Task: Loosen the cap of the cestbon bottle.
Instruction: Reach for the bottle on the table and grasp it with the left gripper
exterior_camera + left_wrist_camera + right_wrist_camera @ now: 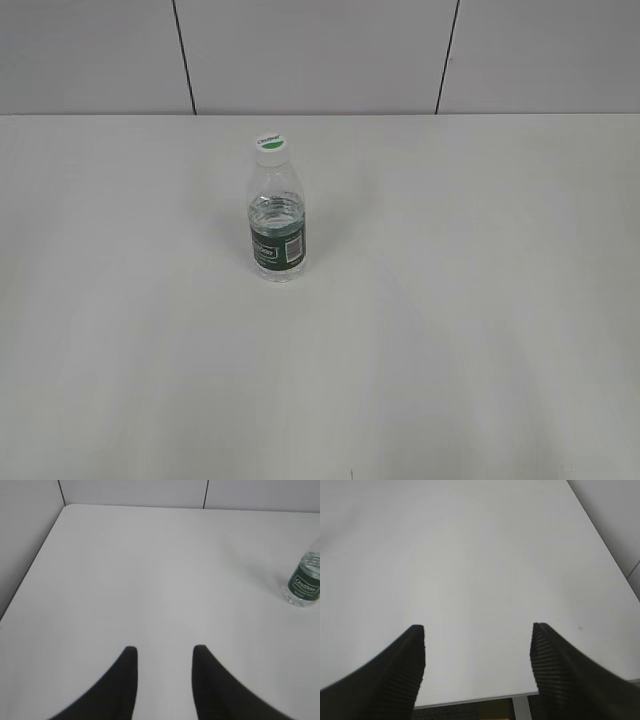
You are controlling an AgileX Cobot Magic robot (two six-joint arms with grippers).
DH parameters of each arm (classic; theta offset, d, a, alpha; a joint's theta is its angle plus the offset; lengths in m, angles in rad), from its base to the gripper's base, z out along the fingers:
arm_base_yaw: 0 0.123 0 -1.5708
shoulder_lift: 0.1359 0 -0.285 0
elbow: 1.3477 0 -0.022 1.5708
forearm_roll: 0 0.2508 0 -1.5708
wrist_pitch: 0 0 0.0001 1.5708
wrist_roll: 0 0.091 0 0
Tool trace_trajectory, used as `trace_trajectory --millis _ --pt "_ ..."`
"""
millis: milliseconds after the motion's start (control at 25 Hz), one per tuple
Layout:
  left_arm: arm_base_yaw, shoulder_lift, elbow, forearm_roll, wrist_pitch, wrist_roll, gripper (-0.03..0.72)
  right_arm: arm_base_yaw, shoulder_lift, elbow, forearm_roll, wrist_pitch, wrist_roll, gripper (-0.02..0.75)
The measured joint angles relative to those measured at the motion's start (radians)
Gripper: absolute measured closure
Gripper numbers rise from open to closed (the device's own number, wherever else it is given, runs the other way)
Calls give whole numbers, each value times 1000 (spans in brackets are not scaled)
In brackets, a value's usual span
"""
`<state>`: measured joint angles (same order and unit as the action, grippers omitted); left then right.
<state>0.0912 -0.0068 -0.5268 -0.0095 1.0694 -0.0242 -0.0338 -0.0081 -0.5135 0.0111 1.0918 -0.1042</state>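
You have the cestbon bottle [275, 222] standing upright on the white table [450, 330], a little left of centre and toward the far edge in the exterior view; its white cap [270, 146] with the green mark sits on the neck, and the dark green label band wraps the lower body. Neither arm shows in that view. In your left wrist view, the left gripper [164, 652] has its dark jaws parted with nothing between them, over bare tabletop; the bottle stands well apart at the right edge, its top cut off by the frame. In your right wrist view, the right gripper [477, 630] stands wider apart, also empty, over the table near its edge; no bottle shows there.
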Motion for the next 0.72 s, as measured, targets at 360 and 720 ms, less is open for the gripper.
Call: trace_trajectory --millis 360,720 --pt "0 0 0 0 0 18 449 0 0 0 0 0 0 234" --pt "-70 9 0 -7 -1 72 449 0 0 0 0 0 0 234"
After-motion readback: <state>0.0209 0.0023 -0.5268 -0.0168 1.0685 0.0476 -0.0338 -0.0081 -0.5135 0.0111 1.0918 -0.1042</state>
